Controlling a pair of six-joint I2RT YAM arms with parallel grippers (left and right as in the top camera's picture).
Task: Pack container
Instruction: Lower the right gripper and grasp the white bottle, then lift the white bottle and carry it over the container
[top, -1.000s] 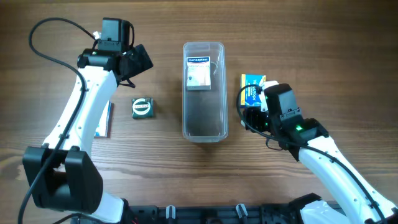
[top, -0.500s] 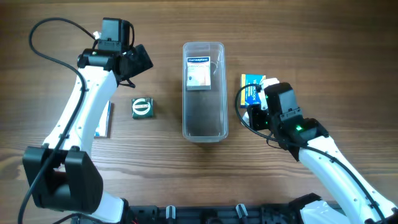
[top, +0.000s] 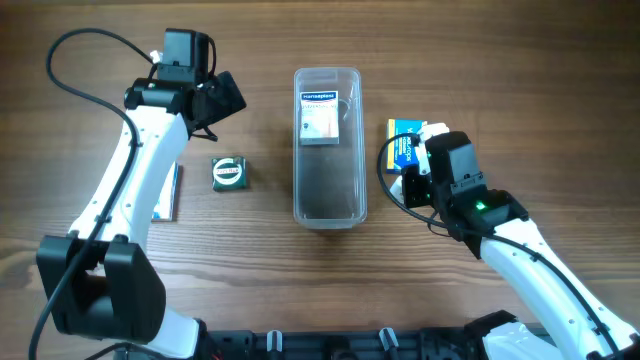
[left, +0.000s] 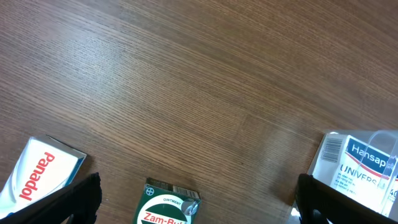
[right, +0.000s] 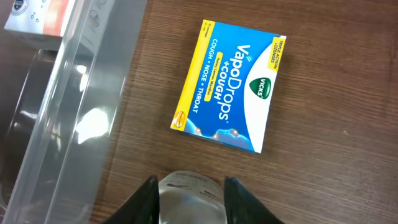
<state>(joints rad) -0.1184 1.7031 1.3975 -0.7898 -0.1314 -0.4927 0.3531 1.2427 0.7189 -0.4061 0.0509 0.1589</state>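
While my left jaws hang wide apart over the wooden counter (top: 520, 70) with nothing between them, my right jaws sit low beside the container (top: 328, 150). The container, a clear long tub, lies in the middle of the counter between my two arms, its long side running away from my base. A white Hansaplast box (top: 321, 116) lies flat inside it at the far end.

In the right wrist view, two fingers (right: 144, 202) flank a small silvery, rounded thing (right: 190, 190) at the bottom edge. They appear to touch its sides, but I cannot tell whether they are clamped on it. Just beyond lies a blue and yellow VapoDrops box (right: 229, 86), flat on the counter, face up, near the container's right wall but apart from it.

In the left wrist view, the black fingers (left: 84, 202) show at the bottom corners. Between them in that view, a green Zam-Buk box (left: 168, 206) rests on the counter, left of the container. A white Panadol box (left: 38, 177) lies further left, partly under my left arm in the overhead view.
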